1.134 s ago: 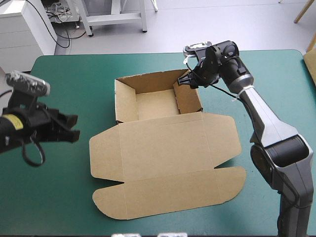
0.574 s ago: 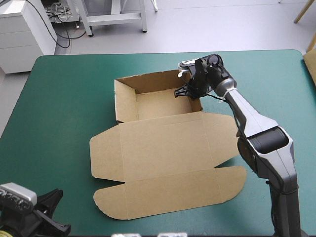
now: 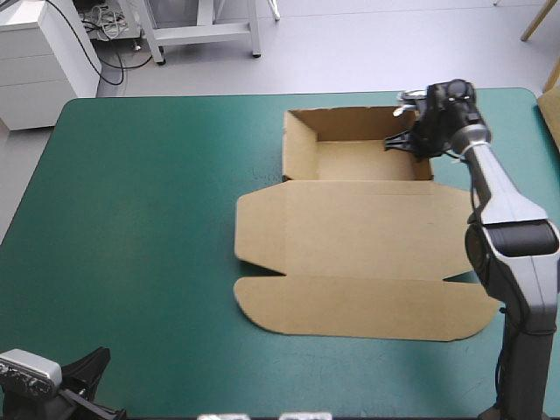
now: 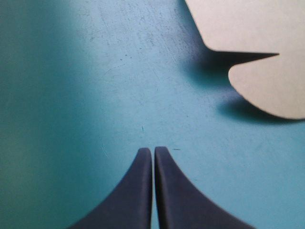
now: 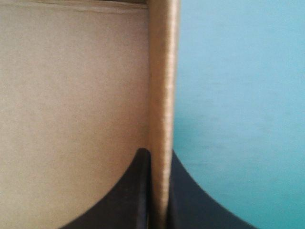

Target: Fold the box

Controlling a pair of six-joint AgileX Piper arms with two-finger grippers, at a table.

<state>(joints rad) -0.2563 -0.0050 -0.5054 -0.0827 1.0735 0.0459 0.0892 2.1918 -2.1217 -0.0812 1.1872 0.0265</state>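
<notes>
The brown box (image 3: 359, 162) stands as an open tray at the table's far right, three walls raised. Its lid (image 3: 359, 254) lies flat toward the near edge, ending in a long rounded flap. My right gripper (image 3: 409, 144) is shut on the tray's right wall; in the right wrist view the wall's edge (image 5: 162, 86) runs up between the black fingers of the right gripper (image 5: 159, 155). My left gripper (image 3: 94, 360) sits low at the table's near left corner, far from the box. It is shut on nothing (image 4: 153, 150), with a rounded flap corner (image 4: 267, 71) ahead of it.
The tray's back wall lies close to the table's far edge (image 3: 289, 94). The right arm's lower links (image 3: 516, 262) stand just beside the lid's right end. Bare teal-green cover (image 3: 131, 227) stretches from the box to the table's left edge.
The box has slid to the right and squared up with the table, the right gripper moving with its wall. The left arm has dropped from the left side to the near left corner.
</notes>
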